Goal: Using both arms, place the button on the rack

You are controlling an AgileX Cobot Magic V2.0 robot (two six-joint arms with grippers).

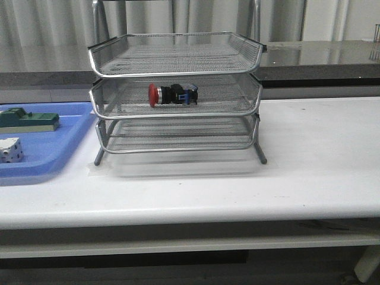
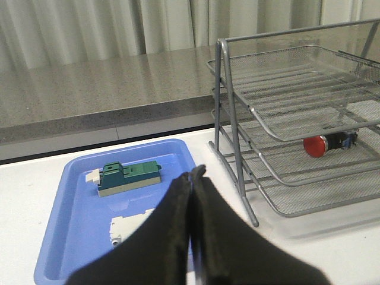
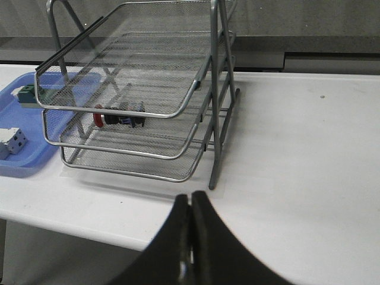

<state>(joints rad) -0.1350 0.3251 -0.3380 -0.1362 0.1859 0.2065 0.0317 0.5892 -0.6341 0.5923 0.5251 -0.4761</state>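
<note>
Your left tool is pressed together with nothing between its tips, hanging over the near edge of the blue tray, and your right tool is likewise pressed together and empty, out over the desk in front of the rack, well apart from it. Neither arm shows in the front view, so both are clear of the rack. The button lies on its side in the middle tier, red head to the left, roughly centred on the mesh and touching nothing but the tier floor. Judged from this, the placing looks done and the step in hand is simply to sit clear: keep both tools where they are or draw them straight away from the rack, avoid its front rim and legs, and don't sweep the left tool low across the tray, where the green block and the white block lie. A knock to the rack could roll the button on its round head, so move slowly if you move at all. No brand, label or writing can be read anywhere; the white block shows dark dots in the front view, too small to read as marks
</note>
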